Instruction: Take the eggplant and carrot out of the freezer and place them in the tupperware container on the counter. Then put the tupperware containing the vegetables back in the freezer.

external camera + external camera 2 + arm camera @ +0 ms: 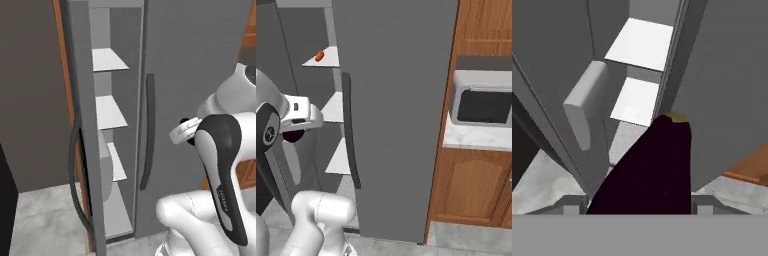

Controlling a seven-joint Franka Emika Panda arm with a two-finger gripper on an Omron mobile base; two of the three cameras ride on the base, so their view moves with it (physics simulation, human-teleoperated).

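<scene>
Purple eggplant (649,170) between fingers, unlabelled

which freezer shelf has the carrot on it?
The top white shelf of the open freezer in the right base view: the orange carrot lies on it. The shelves below it show nothing on them there.

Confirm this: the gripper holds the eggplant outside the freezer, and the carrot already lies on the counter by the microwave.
Not quite. The carrot lies on a freezer shelf, as the right base view shows. The rest stands: the gripper holds the eggplant outside the freezer.
</scene>
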